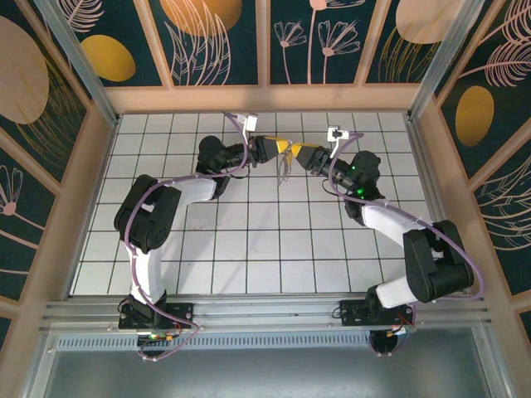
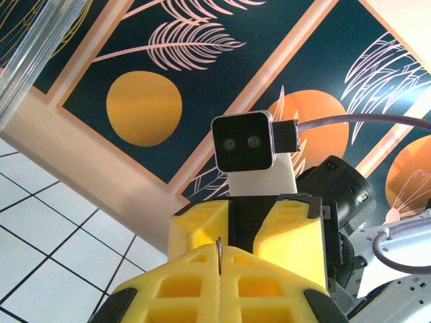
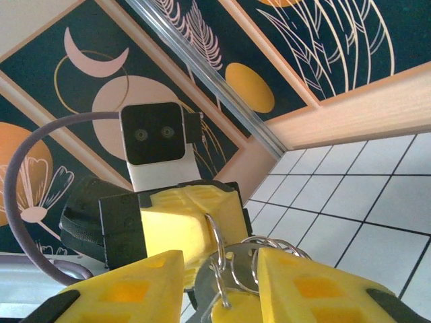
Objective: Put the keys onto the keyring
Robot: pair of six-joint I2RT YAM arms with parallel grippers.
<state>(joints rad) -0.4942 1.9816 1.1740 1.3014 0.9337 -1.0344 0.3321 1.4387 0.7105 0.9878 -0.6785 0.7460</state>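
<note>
One white square-tiled table [image 1: 249, 249]; at the table's near edge, two white-and-black jointed robot arms, the left arm [image 1: 149, 265] and the right arm [image 1: 419, 253]; above the table's far half, two yellow two-finger grippers, the left gripper [image 1: 282, 149] and the right gripper [image 1: 296, 152]; two box-shaped cameras, the left wrist camera [image 1: 251, 122] and the right wrist camera [image 1: 336, 133]; one silvery wire keyring [image 3: 229, 264], with at least three overlapping loops, full number unclear.

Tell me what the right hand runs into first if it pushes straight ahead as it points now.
The left hand. It faces the right hand tip to tip, pinching the keyring that sits between the right hand's fingers. The gap looks tiny, though depth is hard to judge.
</note>
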